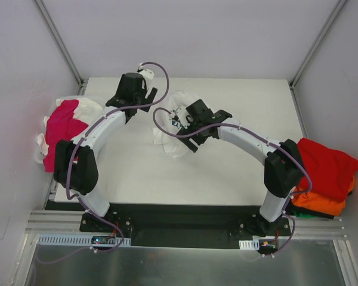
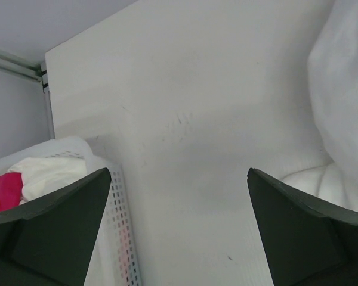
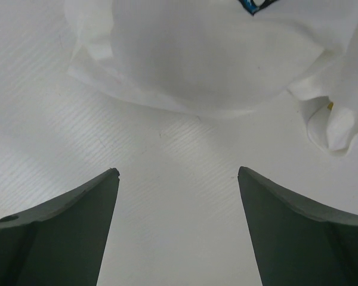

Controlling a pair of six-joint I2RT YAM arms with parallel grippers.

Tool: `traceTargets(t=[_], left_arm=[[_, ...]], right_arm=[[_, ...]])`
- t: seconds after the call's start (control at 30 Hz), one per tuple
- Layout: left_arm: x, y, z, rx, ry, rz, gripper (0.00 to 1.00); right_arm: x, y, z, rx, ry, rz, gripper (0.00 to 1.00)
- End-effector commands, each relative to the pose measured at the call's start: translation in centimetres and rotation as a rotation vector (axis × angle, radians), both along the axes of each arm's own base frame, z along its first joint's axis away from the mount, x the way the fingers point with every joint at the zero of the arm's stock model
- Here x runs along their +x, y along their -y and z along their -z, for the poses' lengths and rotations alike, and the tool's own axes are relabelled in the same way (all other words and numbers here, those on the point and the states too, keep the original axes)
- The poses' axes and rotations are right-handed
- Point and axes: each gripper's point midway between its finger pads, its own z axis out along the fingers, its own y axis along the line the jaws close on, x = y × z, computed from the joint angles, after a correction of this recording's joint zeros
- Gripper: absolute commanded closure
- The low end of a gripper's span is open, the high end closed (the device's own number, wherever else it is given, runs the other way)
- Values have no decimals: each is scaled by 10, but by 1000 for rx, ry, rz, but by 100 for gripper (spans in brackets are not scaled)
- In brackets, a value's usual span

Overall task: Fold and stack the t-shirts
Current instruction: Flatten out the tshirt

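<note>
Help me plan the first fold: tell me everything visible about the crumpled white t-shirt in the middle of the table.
The crumpled white cloth t-shirt lies unfolded in a soft, bunched heap on the white table, near its middle. A small blue print peeks from its folds. The open right hand hangs at its edge, gripping nothing.

Left gripper (image 2: 179, 179) and right gripper (image 3: 178, 176) both angle downward, jaws spread apart.
</note>
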Motion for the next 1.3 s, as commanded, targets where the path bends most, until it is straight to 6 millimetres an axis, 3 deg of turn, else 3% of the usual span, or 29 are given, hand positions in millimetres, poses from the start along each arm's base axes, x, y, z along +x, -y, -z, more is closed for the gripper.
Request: traceTargets(t=[0.0, 0.07, 0.27, 0.53, 0.7, 0.93, 1.27], left_arm=[[14, -25, -29, 3, 107, -59, 1], [20, -36, -28, 3, 108, -84, 1], [23, -51, -21, 9, 103, -108, 1], [26, -57, -5, 11, 80, -121, 1], [23, -56, 3, 2, 67, -119, 1], [19, -53, 12, -13, 47, -102, 1], [7, -50, 26, -17, 13, -73, 1]], right_arm=[[6, -26, -6, -8, 29, -48, 16], [7, -37, -8, -2, 31, -65, 16], [-16, -66, 3, -49, 37, -158, 18], [-28, -88, 6, -56, 40, -210, 19], [-35, -98, 20, -80, 20, -237, 21], [-29, -105, 38, -114, 7, -261, 23], [-10, -114, 42, -129, 51, -285, 25]])
